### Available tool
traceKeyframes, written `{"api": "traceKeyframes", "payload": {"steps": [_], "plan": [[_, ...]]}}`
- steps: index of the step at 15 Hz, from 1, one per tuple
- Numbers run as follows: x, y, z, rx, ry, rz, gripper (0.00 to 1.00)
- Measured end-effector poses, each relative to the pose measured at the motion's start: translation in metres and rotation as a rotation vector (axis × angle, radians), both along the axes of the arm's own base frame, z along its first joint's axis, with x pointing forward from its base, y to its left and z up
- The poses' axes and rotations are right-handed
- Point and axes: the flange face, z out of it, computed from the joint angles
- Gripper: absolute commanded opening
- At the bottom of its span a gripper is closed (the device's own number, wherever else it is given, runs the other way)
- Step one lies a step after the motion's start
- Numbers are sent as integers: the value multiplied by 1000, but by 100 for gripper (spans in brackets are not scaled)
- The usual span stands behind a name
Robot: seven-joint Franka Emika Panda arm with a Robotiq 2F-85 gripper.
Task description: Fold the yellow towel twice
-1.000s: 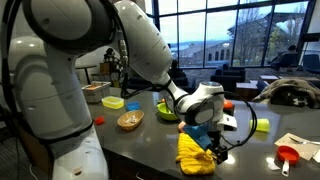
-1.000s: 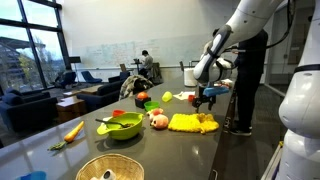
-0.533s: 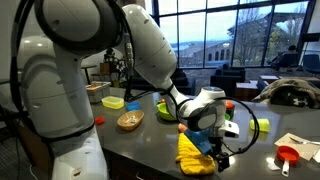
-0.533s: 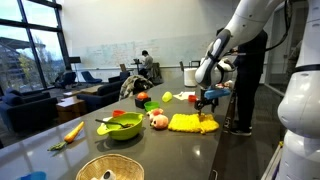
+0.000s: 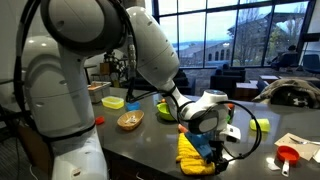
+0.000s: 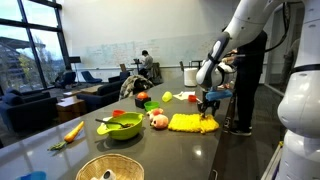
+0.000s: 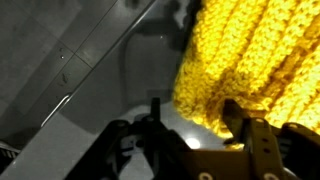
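Note:
The yellow towel (image 5: 192, 152) lies rumpled on the dark table; it shows as a flat yellow strip in an exterior view (image 6: 188, 122) and fills the upper right of the wrist view (image 7: 250, 55). My gripper (image 5: 218, 150) is low at the towel's end, also seen in an exterior view (image 6: 209, 112). In the wrist view the gripper (image 7: 195, 125) is open, with its fingers standing apart. The towel's edge lies between them, against the right finger (image 7: 243, 122). The left finger (image 7: 152, 125) is over bare table.
A green bowl (image 6: 121, 127) with a utensil, an apple (image 6: 158, 121), a carrot (image 6: 74, 131) and a wicker bowl (image 6: 110, 168) sit on the table. A wicker bowl (image 5: 130, 120), a yellow container (image 5: 113, 102) and a red scoop (image 5: 287, 155) also show.
The gripper has come down a little and closer to the towel's end. The towel has not visibly moved.

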Motion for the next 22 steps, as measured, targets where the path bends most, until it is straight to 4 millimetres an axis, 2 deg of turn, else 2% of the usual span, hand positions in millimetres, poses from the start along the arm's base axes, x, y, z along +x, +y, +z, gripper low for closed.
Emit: {"api": "traceKeyframes", "payload": {"steps": [5,9,12,22], "plan": [[-2,-3,-2,30,8,-46,0],[-1,-4,0,56,33,-68,1],[4,6,8,72,62,-44,1],[32,83,96,75,17,143,1]]}}
